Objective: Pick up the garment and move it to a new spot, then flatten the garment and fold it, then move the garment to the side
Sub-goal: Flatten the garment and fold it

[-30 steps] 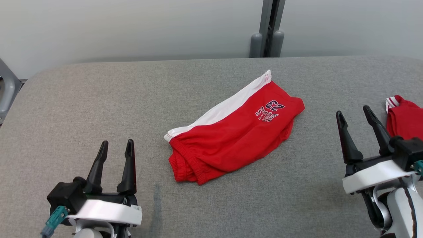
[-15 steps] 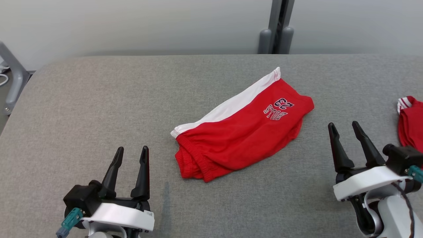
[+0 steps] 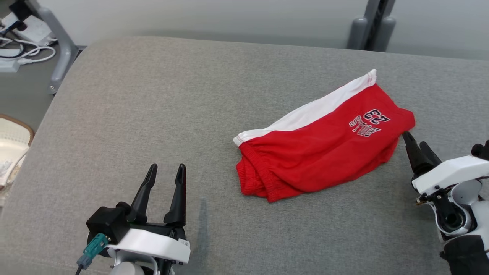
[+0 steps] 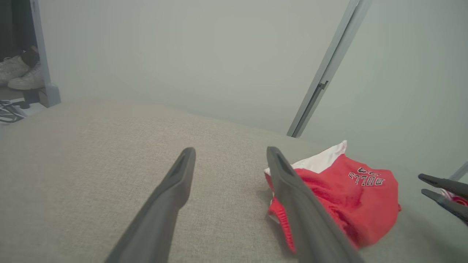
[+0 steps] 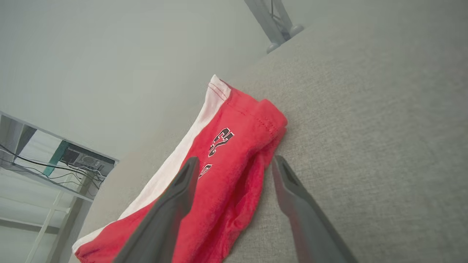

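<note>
The garment (image 3: 324,149) is a pair of red shorts with a white side band and dark lettering, lying crumpled on the grey padded table (image 3: 153,95). My right gripper (image 3: 414,139) is open at the garment's right end. In the right wrist view the right gripper (image 5: 234,160) hangs over the red hem of the garment (image 5: 234,120), one finger above the cloth and one above bare table. My left gripper (image 3: 167,168) is open over bare table, left of the waistband. In the left wrist view the left gripper (image 4: 230,150) points past the garment (image 4: 351,197).
The table's rounded left edge drops to a floor with cables, a grey metal leg (image 3: 57,49) and a woven basket (image 3: 11,145). A grey post (image 3: 372,26) stands behind the table. Shoes (image 4: 18,73) sit on the floor.
The camera has turned left, so the whole picture has shifted right. My right gripper has closed in on the garment's right end. The left gripper has kept its stance.
</note>
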